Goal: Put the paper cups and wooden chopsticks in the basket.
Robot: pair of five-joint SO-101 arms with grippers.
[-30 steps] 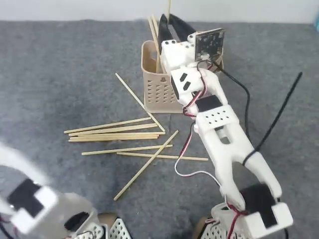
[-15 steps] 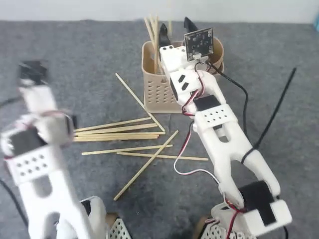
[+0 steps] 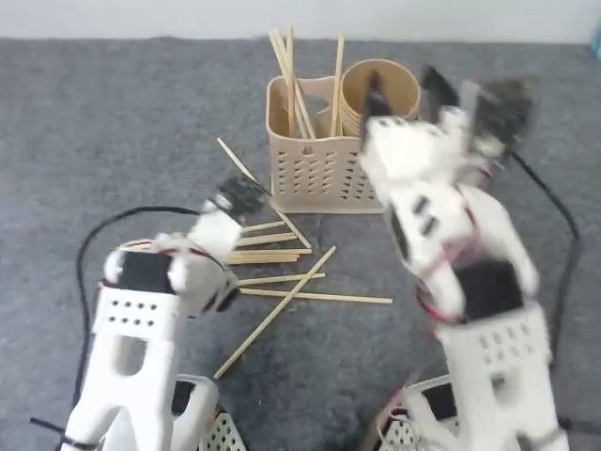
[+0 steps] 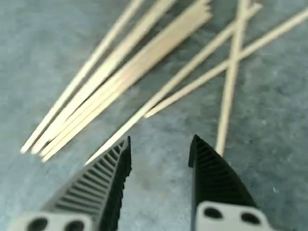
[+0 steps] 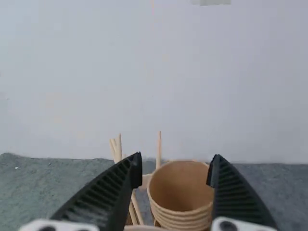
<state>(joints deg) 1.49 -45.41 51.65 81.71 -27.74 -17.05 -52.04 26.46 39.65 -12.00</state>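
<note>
Your left gripper (image 4: 159,142) is spread and empty, hanging just over the loose wooden chopsticks (image 4: 144,62). They are thin, pale sticks fanned on the grey mat (image 3: 113,122) at seven o'clock from the basket (image 3: 319,178). Your right gripper (image 5: 175,158) is also spread and empty, above the paper cups (image 5: 180,192), a nested brown stack in the basket's three o'clock half. More upright chopsticks (image 3: 290,75) stand in its nine o'clock half.
</note>
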